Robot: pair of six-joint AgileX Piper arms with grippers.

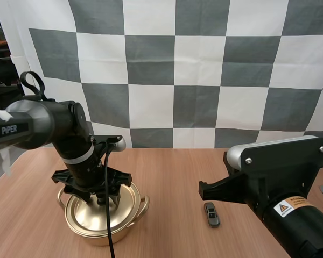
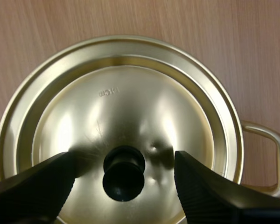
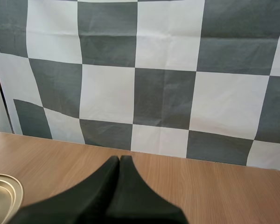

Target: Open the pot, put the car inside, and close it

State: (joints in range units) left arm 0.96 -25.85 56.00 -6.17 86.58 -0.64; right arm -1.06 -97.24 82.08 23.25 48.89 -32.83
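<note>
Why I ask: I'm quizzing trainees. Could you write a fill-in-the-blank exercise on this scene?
1. The lid sits ____ the pot.
2. The left end effector, astride the lid's knob, is ____.
3. The right end effector is ____.
4. The car lies on the ____.
Missing words: on; open; shut; table.

High view sits behind and above me, looking forward and down over the table, a wide look from well back. My left wrist camera stares straight down, very close over the lid. My right wrist camera looks low and level across the table, and the pot edges in — shared by all three views.
</note>
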